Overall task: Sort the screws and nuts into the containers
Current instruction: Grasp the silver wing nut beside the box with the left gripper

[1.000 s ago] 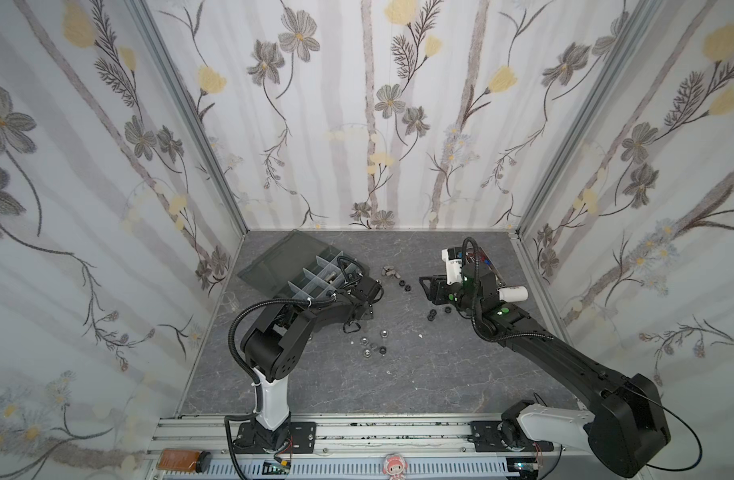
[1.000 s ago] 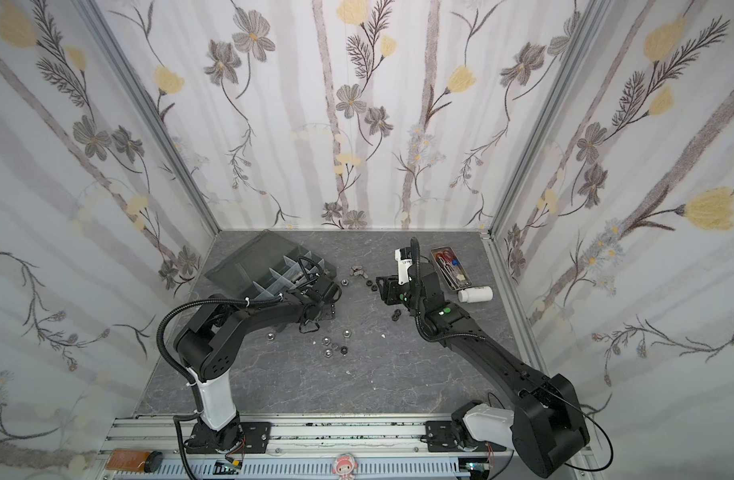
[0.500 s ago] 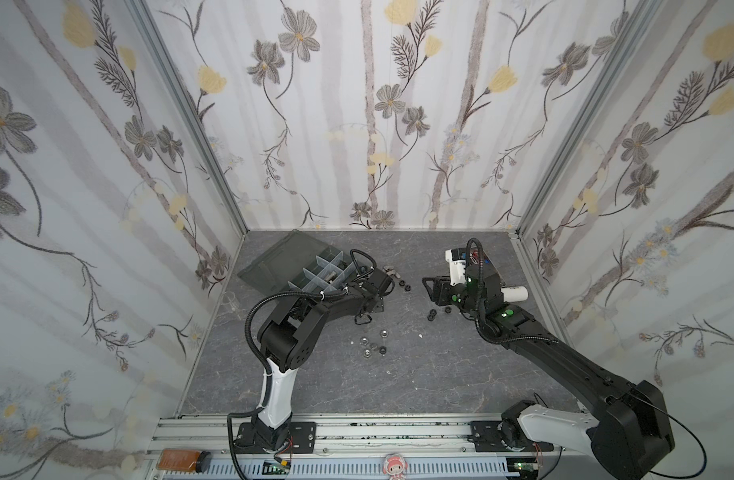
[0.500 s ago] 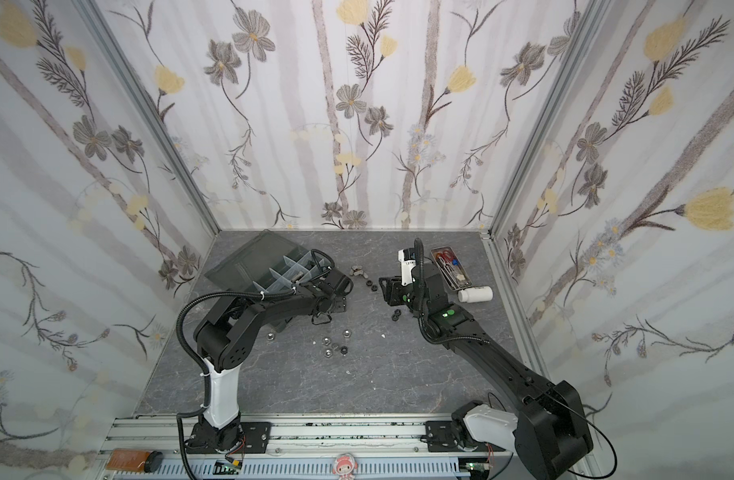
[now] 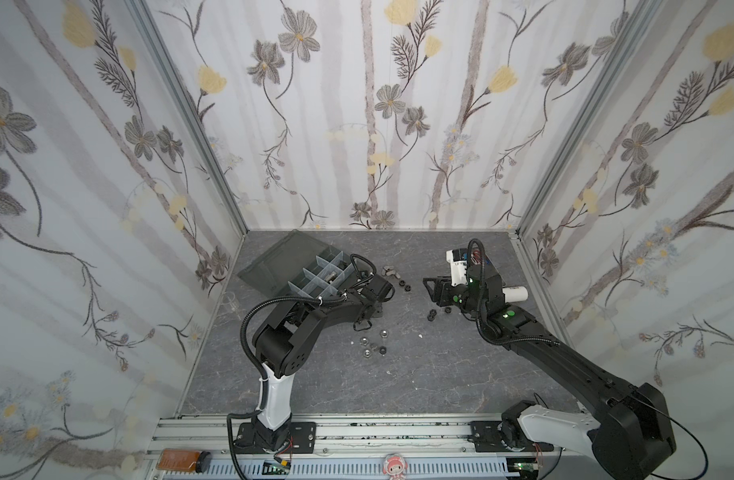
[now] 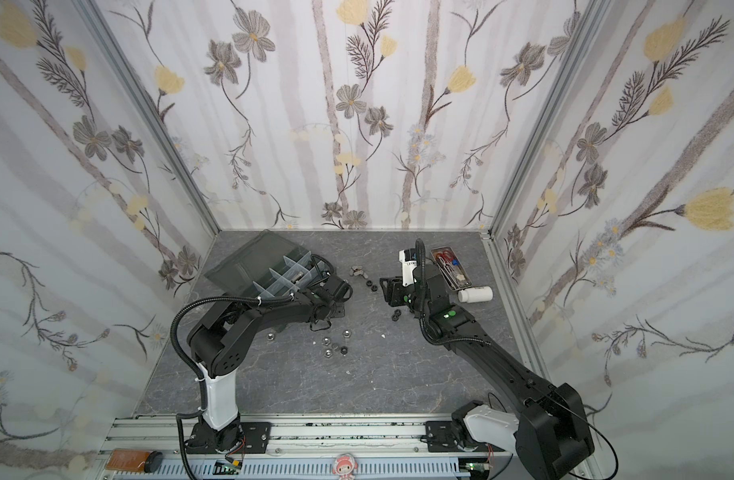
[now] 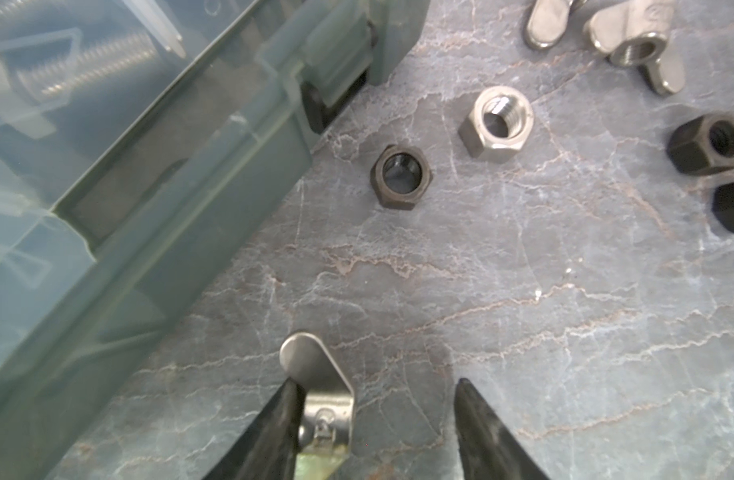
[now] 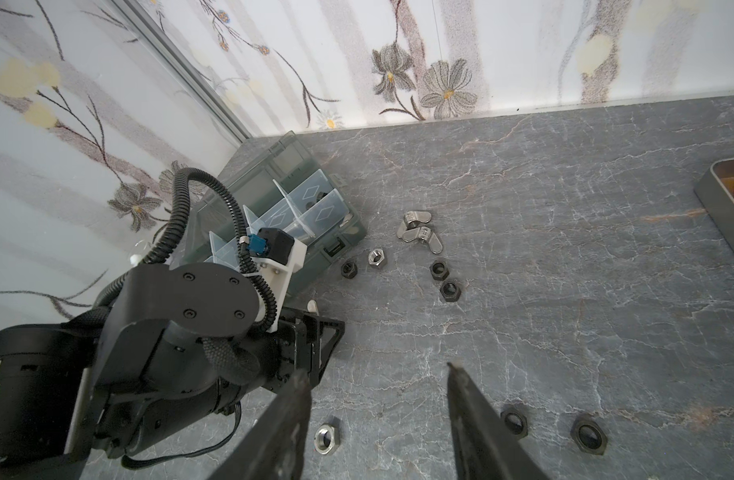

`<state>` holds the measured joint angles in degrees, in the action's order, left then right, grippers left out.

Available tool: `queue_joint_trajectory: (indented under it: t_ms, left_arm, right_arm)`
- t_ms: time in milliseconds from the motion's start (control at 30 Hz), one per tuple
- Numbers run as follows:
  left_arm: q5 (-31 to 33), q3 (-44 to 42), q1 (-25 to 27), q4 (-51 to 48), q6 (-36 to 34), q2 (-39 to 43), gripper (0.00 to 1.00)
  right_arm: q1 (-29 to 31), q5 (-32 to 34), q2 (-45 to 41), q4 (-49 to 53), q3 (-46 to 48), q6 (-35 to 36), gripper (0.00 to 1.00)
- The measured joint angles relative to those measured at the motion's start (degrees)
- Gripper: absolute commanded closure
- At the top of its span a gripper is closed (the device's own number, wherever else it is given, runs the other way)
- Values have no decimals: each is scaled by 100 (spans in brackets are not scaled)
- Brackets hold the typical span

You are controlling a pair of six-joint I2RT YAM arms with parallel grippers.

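Observation:
My left gripper [image 7: 377, 382] is open just above the floor beside the smoky-grey organizer's containers [image 7: 157, 174]. A silver wing nut [image 7: 315, 374] stands between its jaws against one finger [image 7: 274, 419]; the other finger [image 7: 481, 419] is clear of it. Ahead lie a black nut [image 7: 400, 176], a silver nut [image 7: 496, 122] and two wing nuts [image 7: 631, 45]. A silver screw [image 7: 95, 62] lies in a compartment. My right gripper [image 8: 375, 369] hovers open and empty over bare floor, right of the left arm in both top views [image 5: 431, 291].
Several more silver and black nuts [image 5: 373, 343] are scattered in front of the left arm, and two black nuts [image 5: 438, 312] lie under the right wrist. A metal tray [image 6: 450, 266] and a white bottle [image 6: 475, 295] sit at the back right, near the wall.
My left gripper has shifted a little to the right beside the organizer, its elbow has swung right, and its jaws have narrowed. The right arm has hardly moved.

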<state>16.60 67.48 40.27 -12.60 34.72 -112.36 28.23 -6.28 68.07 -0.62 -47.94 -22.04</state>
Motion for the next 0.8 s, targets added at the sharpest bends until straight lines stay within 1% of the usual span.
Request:
queue_joint_trajectory:
  t_ms: [233, 433, 600, 800]
  left_arm:
    - [15, -13, 22, 13, 7, 11, 62]
    - [-87, 90, 26, -87, 13, -20, 78]
    - [-208, 164, 28, -181, 15, -17, 84]
    - [-304, 214, 33, -461, 13, 173, 85]
  right_arm:
    - [2, -68, -24, -2, 0, -2, 46]
    - [0, -70, -37, 2, 0, -4, 46]
    - [0, -72, -85, 2, 2, -7, 46]
    - [0, -74, -90, 9, 28, -22, 46]
